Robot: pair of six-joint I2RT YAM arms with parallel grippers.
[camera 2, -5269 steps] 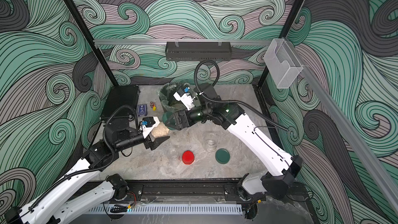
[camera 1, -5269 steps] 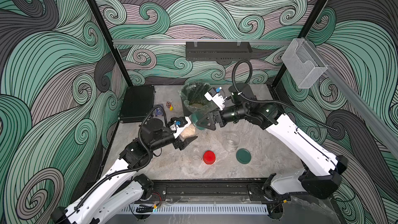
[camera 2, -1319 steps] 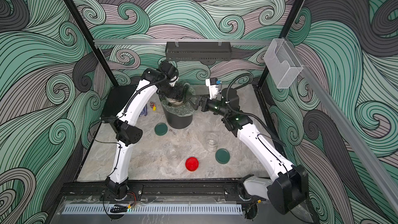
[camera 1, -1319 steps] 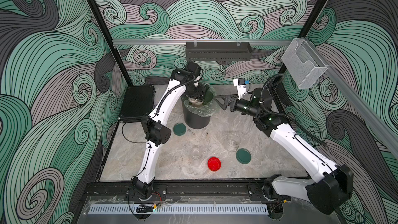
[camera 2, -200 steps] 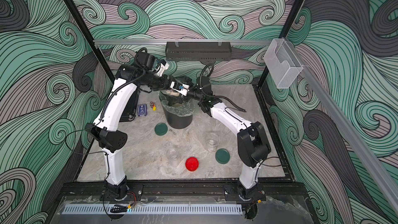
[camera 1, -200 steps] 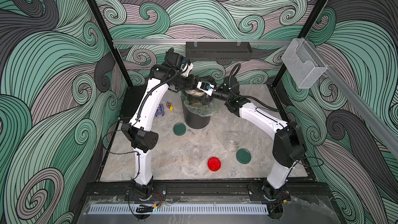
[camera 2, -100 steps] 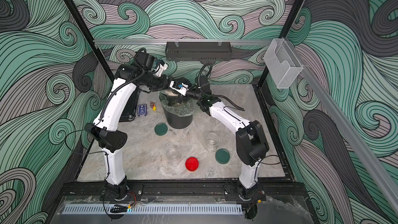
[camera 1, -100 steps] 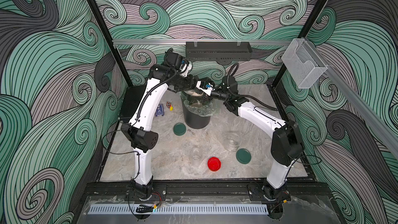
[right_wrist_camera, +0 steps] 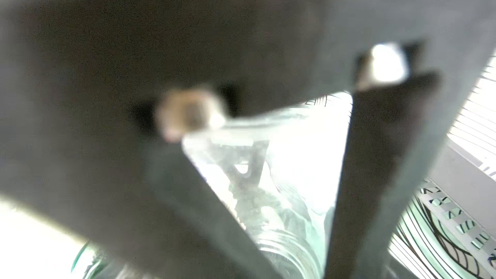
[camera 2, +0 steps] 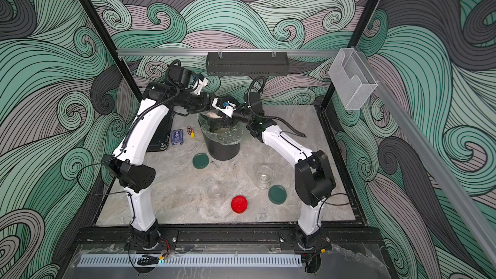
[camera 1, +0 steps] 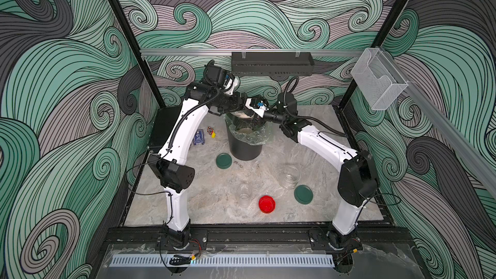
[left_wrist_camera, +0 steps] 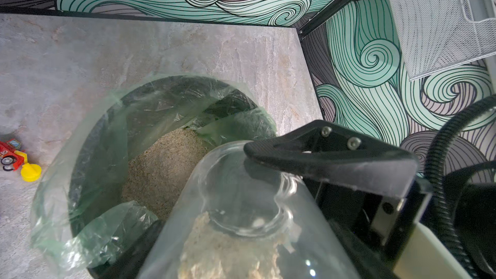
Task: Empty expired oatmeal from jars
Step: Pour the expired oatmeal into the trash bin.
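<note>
A clear glass jar hangs tilted, mouth down, over the black lined bin. A clump of pale oatmeal clings inside it, and more oatmeal lies in the bin. My left gripper is shut on the jar's body. The right gripper reaches in from the opposite side, and its fingers close on the jar's threaded neck. One right finger lies across the jar near its mouth. Both top views show the two grippers meeting above the bin.
Two empty jars stand on the marble table with a red lid and two green lids. A blue card box and small toy lie left of the bin. Spilled flakes lie by its base.
The right gripper's jaws have narrowed onto the jar's neck. Both arms have moved and turned their grippers in over the bin.
</note>
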